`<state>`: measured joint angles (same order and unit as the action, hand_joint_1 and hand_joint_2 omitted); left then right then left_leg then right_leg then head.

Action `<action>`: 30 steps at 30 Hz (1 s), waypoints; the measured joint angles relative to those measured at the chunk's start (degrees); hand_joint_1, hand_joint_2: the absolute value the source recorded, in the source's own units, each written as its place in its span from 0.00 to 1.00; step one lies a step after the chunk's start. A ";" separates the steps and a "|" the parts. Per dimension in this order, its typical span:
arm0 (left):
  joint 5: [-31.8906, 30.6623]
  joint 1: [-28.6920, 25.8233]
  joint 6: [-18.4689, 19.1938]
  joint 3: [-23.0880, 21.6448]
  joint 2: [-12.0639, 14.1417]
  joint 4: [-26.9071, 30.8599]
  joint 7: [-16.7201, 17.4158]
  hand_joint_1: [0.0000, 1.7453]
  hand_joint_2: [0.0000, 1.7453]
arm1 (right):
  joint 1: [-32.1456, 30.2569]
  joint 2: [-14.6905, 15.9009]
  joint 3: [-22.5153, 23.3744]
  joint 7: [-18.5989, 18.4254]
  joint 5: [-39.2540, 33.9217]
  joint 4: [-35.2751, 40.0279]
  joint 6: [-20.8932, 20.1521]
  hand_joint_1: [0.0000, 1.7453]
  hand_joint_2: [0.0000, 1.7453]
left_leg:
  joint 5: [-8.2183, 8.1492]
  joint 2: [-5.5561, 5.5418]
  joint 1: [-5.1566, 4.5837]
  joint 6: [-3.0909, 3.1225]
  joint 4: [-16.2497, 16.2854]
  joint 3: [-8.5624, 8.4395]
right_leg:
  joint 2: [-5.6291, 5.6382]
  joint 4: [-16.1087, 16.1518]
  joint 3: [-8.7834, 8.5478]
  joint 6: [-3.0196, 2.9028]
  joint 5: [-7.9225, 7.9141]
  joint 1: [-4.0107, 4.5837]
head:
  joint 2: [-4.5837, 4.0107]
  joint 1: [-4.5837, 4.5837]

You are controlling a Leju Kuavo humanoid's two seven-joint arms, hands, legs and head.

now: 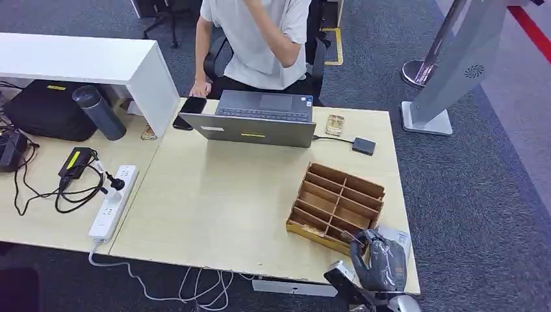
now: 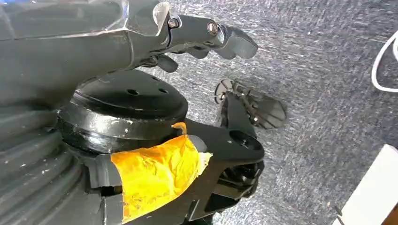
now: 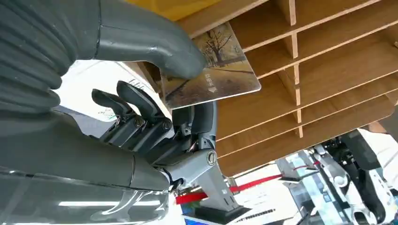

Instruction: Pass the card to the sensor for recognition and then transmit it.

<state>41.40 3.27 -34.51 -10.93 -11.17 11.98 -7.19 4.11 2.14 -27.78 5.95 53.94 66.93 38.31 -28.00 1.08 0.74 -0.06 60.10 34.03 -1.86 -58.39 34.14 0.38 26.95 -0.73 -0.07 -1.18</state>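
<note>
Your right hand (image 3: 155,117) pinches one card (image 3: 211,70), long axis level, beside the wooden rack (image 1: 338,205); your left hand (image 2: 206,37) hangs curled, holding nothing.

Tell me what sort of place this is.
Probably an office reception or check-in desk: a person sits at a grey laptop on a light wooden desk, with a grey kiosk stand on carpet.

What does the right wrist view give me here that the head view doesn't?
Right wrist view alone: the card, printed with a tree scene, pinched between the thumb and fingers of the right hand.

Head view alone: the laptop, the small dark box cabled to it, the power strip, and a seated person.

Both: the right hand beside the wooden slotted organizer.
</note>
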 joint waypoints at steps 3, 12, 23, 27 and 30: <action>0.00 0.00 0.00 0.00 0.00 0.00 0.48 0.00 1.00 | 1.20 0.66 0.02 -0.99 0.02 0.98 -1.27 1.00 1.00 | 0.00 0.01 0.00 0.00 0.00 0.00 | 0.01 0.00 0.00 0.00 0.00 0.00 | 0.00 0.00; -0.18 0.00 0.00 -0.02 0.04 0.00 0.44 0.00 1.00 | 8.48 4.78 1.18 -1.38 -6.79 5.04 -9.57 1.00 1.00 | 0.03 0.05 -0.03 0.02 0.01 -0.03 | 0.04 -0.01 -0.01 -0.01 -0.05 -0.03 | 0.00 0.00; 0.09 -0.01 0.00 -0.02 0.04 0.00 0.28 0.00 1.00 | 25.79 13.12 -0.31 -3.13 -26.54 6.23 -32.92 1.00 1.00 | 0.10 0.19 -0.07 0.06 0.01 0.01 | 0.18 -0.03 0.08 0.01 -0.20 -0.05 | 0.00 -0.04; -0.15 0.01 0.00 -0.26 0.04 0.00 0.35 0.00 1.00 | 33.03 13.29 -2.77 -4.22 -26.14 3.87 -30.00 1.00 1.00 | 0.13 0.18 -0.04 0.03 0.01 0.03 | 0.18 -0.05 0.05 -0.01 -0.21 -0.04 | 0.00 -0.02; -0.94 0.10 0.00 -1.07 0.09 0.00 0.52 0.00 1.00 | 37.29 11.54 -4.72 -6.14 -21.24 0.76 -24.01 1.00 1.00 | 0.18 0.18 -0.03 -0.01 0.01 0.04 | 0.18 -0.11 0.09 -0.02 -0.21 -0.02 | 0.00 0.00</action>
<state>40.46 3.37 -34.51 -12.00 -11.08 11.98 -6.67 41.40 13.68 -32.50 -0.20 32.70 67.69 14.30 -27.82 1.25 0.72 -0.07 60.11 34.06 -1.68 -58.49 34.23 0.36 26.74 -0.75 -0.07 -1.18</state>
